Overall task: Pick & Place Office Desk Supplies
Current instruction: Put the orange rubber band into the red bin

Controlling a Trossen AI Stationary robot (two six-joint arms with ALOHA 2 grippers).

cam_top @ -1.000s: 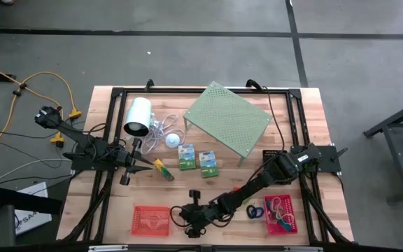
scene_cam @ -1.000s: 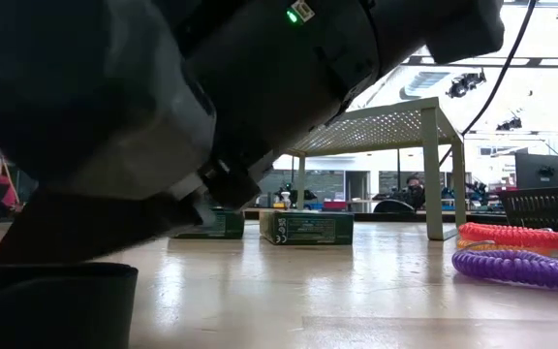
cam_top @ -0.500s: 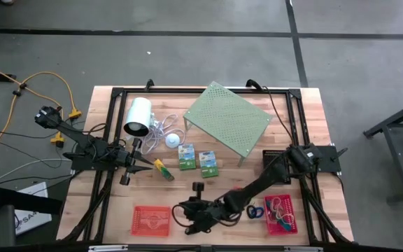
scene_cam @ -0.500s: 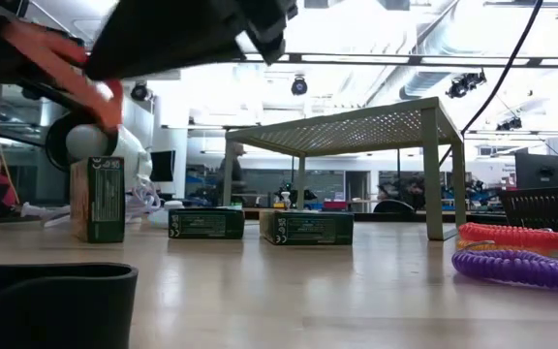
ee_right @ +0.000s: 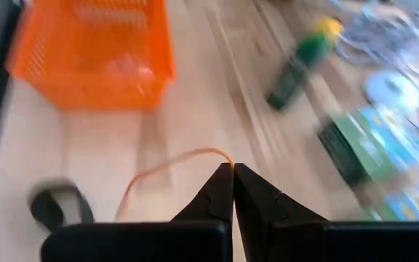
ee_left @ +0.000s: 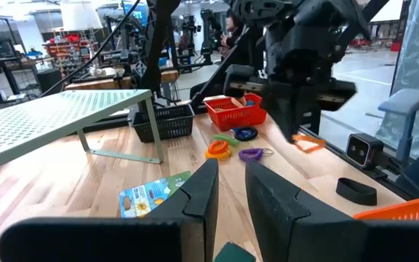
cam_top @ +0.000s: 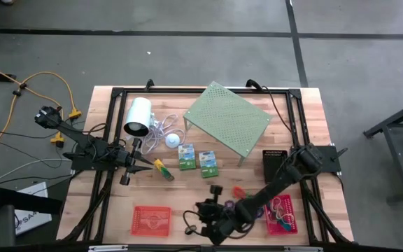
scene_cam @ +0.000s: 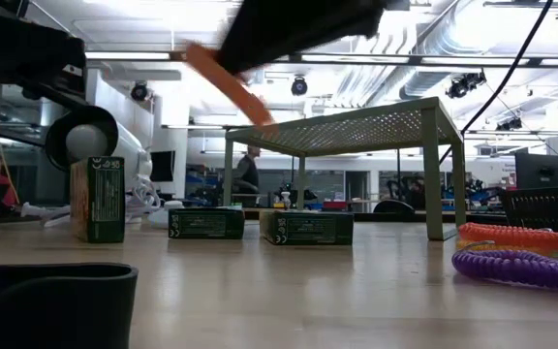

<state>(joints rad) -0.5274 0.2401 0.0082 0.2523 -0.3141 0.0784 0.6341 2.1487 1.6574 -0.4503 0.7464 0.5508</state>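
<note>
Right end effector: pressed together, its tips pinching a thin orange rubber-band loop that trailed down from them; it hung above the near edge of the counter, between the two coloured baskets.
Left end effector: waiting at the left side of the counter, near a box standing on its edge, fingers a little apart with nothing between them.
Red basket: at the near left of the counter; from above it looked bare inside, though the mesh hid any small item.
Pink basket: at the near right, already holding several coloured loops and small pieces.
Black basket: beyond the pink one, just beside the pale green shelf; its contents could not be made out.
Boxes: two green-white boxes lay side by side at mid-counter, not in any basket.
Third box: a yellow-green box stood on its edge, left of the other two.
Loose bands: a dark loop sat on the wood near the red basket; purple and orange coiled loops lay near the pink basket.
Done so far: by my reading, only some small items had been sorted, all into the pink basket.
Left to do: the band in the grip needed a basket; boxes and remaining loops were untouched, so most of the job seemed ahead.
Not part of the job: the white cylinder and its cord at the far left.
</note>
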